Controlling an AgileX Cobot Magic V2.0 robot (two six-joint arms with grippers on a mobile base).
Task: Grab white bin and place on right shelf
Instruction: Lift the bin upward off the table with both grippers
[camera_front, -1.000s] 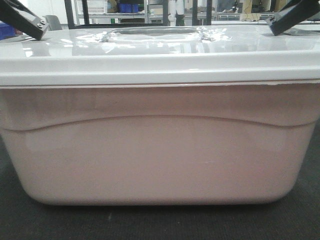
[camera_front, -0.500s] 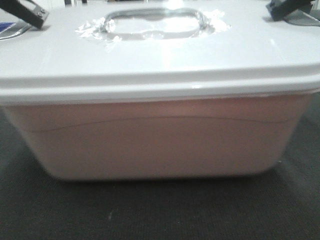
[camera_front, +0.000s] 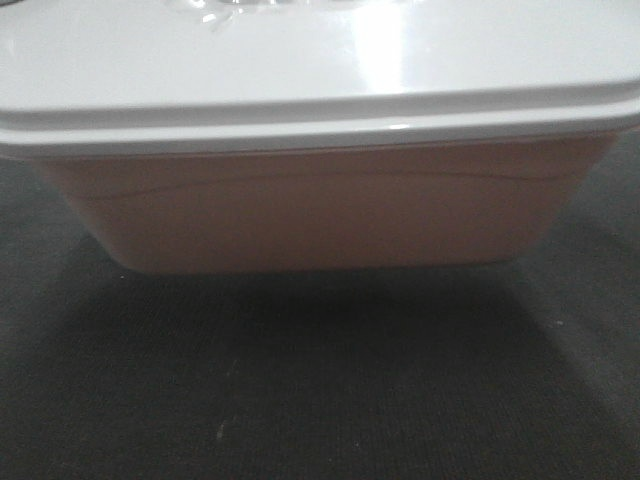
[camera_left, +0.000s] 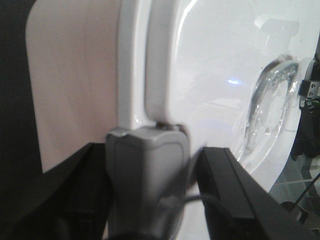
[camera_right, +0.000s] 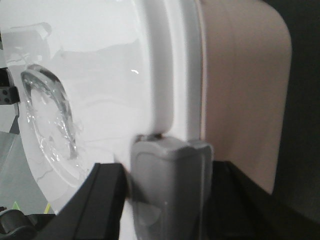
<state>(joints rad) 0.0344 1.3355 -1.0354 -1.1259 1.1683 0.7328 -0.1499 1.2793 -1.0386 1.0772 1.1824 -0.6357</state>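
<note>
The white bin (camera_front: 320, 210) fills the front view, its pinkish-white side under a glossy white lid (camera_front: 300, 60), and it hangs above a dark floor. Both grippers are out of that view. In the left wrist view my left gripper (camera_left: 150, 167) is shut on the grey latch (camera_left: 145, 150) at the bin's end, one black finger (camera_left: 225, 175) on each side. My right gripper (camera_right: 167, 172) clamps the grey latch (camera_right: 170, 155) at the opposite end the same way. The lid's recessed handle (camera_right: 50, 110) shows in both wrist views. The right shelf is out of view.
Dark carpet-like floor (camera_front: 320, 400) lies under the bin with a shadow on it. Part of the other arm shows at the right edge of the left wrist view (camera_left: 310, 100).
The bin has risen in the front view; its underside now sits well above the dark floor. Less of the lid top shows, and the two grippers have passed out of the frame's top.
</note>
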